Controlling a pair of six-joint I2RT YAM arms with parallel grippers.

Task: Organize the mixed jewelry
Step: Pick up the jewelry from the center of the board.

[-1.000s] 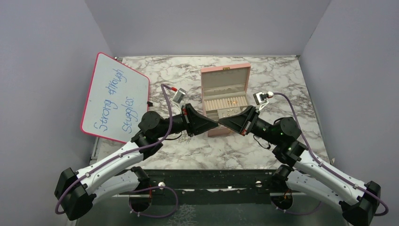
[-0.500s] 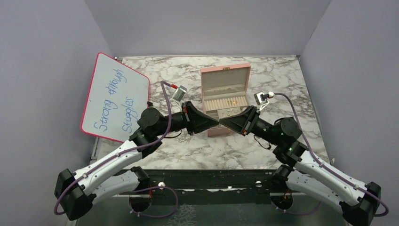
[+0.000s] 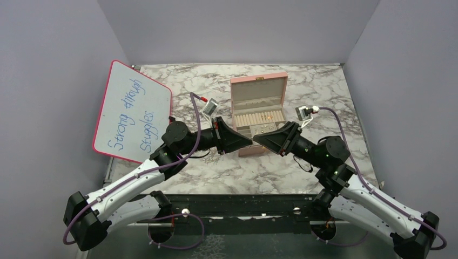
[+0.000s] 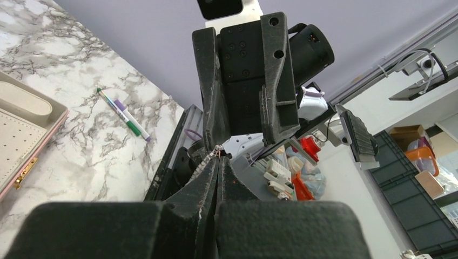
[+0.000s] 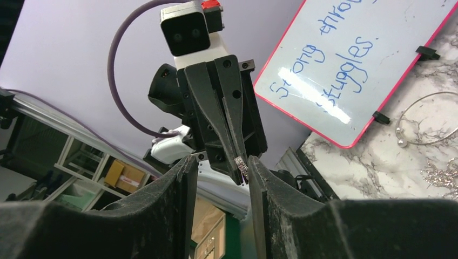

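My two grippers meet tip to tip just in front of the open pink jewelry box [image 3: 258,89]. My left gripper [image 3: 248,141] is shut on a small sparkly silver piece [image 5: 241,163], which shows at its very tip [image 4: 216,151]. My right gripper [image 5: 219,170] stands open around that tip, its fingers [image 5: 186,181] on either side and apart from the piece. A thin silver hoop [image 5: 426,121] and a glittery piece [image 5: 440,175] lie on the marble near the whiteboard. A few tiny pieces sit in the box's front trays [image 3: 260,129].
A pink-framed whiteboard [image 3: 133,110] leans at the left of the marble table [image 3: 324,86]. A green-and-white marker pen [image 4: 123,114] lies near the table's front edge. Purple walls close in three sides. The box's lid stands upright behind its trays.
My right gripper has opened and let go of the sparkly piece, which stays in the shut left gripper. The right gripper has barely moved.
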